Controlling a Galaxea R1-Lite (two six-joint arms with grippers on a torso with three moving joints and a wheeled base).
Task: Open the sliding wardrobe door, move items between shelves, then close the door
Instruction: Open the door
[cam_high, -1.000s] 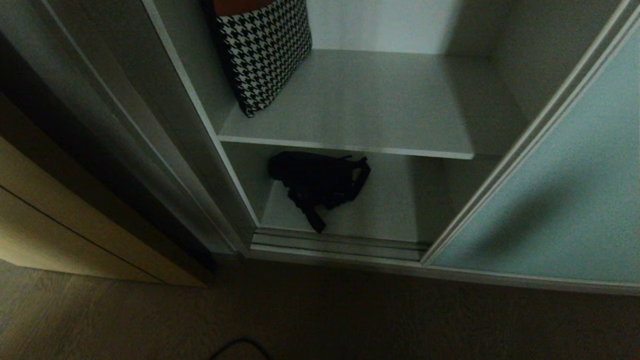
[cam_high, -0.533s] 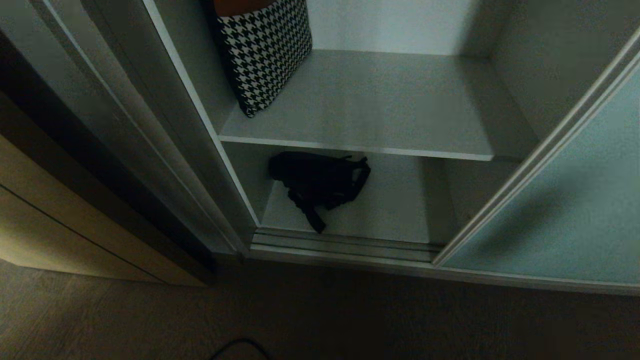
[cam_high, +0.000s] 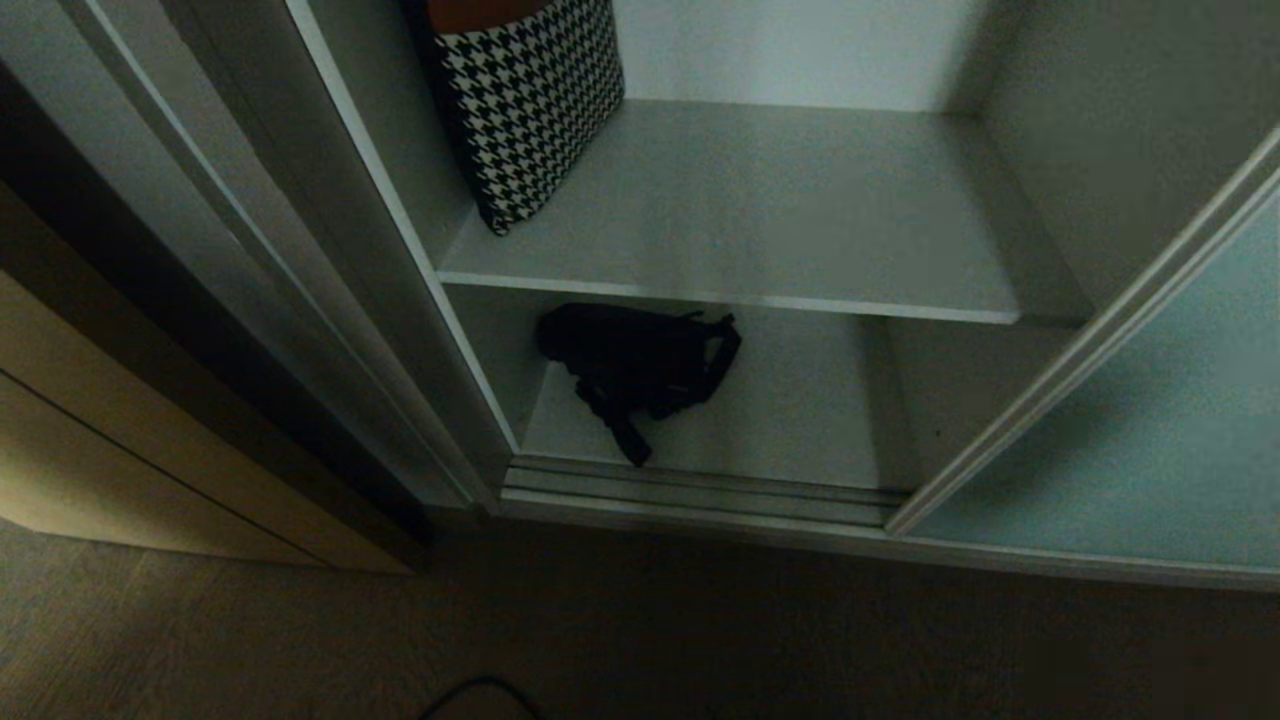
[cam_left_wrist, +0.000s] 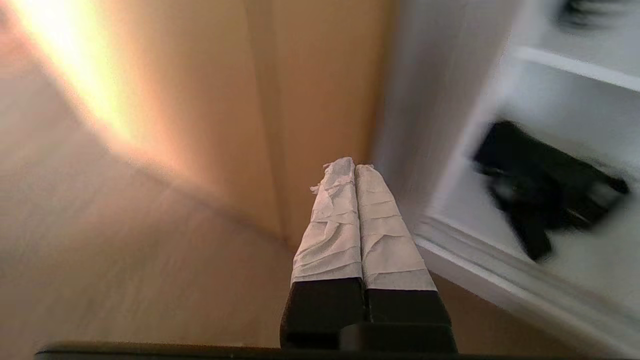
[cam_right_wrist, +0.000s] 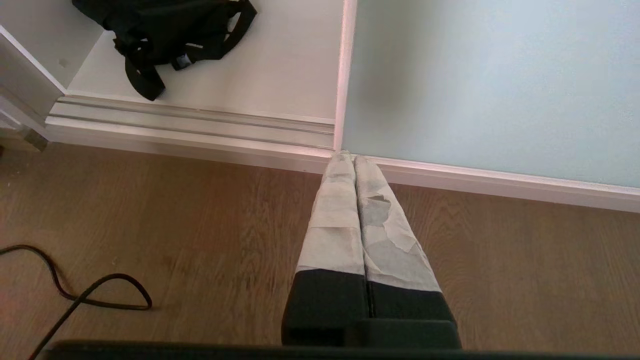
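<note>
The sliding wardrobe door (cam_high: 1130, 440) stands pushed aside at about 3 o'clock in the head view, its frosted pane filling that side, so the opening step looks done and the moving of items is the step in hand; the upper shelf (cam_high: 760, 210) lies at 12 o'clock and the lower shelf (cam_high: 780, 420) just beneath it toward the centre, behind the ridged floor track (cam_high: 690, 490); the houndstooth cloth (cam_high: 530, 110) leans at 11 o'clock against the side wall on the upper shelf, and the black strap item (cam_high: 635, 370) lies on the lower shelf near its front edge. Neither arm shows in the head view; the left gripper (cam_left_wrist: 355, 167) has its fingers pressed together with nothing between them, the black item off at 3 o'clock in its own view; the right gripper (cam_right_wrist: 354, 157), fingers likewise together, hangs over the wooden floor (cam_right_wrist: 200, 225) by the door's lower corner. The next move calls for parting the left fingers and reaching into the lower shelf for the black item. No brand, label or writing can be read.
</note>
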